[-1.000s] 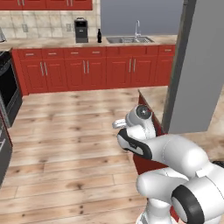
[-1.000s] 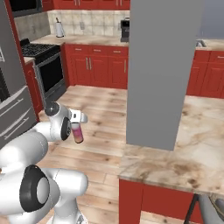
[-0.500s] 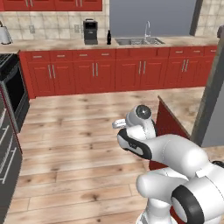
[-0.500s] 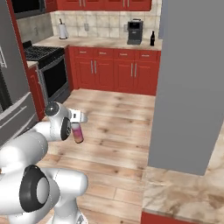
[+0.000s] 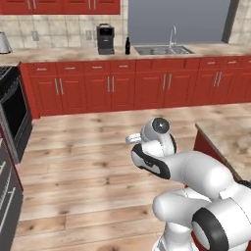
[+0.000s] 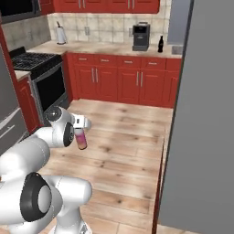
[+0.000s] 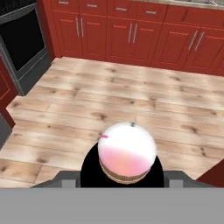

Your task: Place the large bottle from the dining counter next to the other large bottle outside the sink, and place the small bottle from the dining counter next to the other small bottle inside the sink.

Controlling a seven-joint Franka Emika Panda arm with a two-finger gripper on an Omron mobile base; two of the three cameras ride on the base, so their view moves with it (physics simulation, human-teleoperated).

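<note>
Since a second ago the whole view has swung: the grey pillar that blocked the sink run has slid off to the right and the base now faces the far counter, while the arm's pose looks unchanged. Nearest me, the gripper (image 6: 81, 132) is closed on the pink bottle (image 6: 81, 138), which hangs below the hand over open floor (image 5: 88, 162), well clear of everything. In the hand view the bottle (image 7: 127, 152) is a pale rounded shape, white shading to pink, with a tan band low on it; I cannot tell from here whether it is the large or the small one. I judge this is the carry leg, so I keep the hand level and the grip steady while the base drives. Farther off, the sink (image 5: 163, 49) sits in the far counter (image 5: 63, 53), with a dark bottle (image 5: 128, 46) just left of it beside the coffee machine (image 5: 105, 38).
</note>
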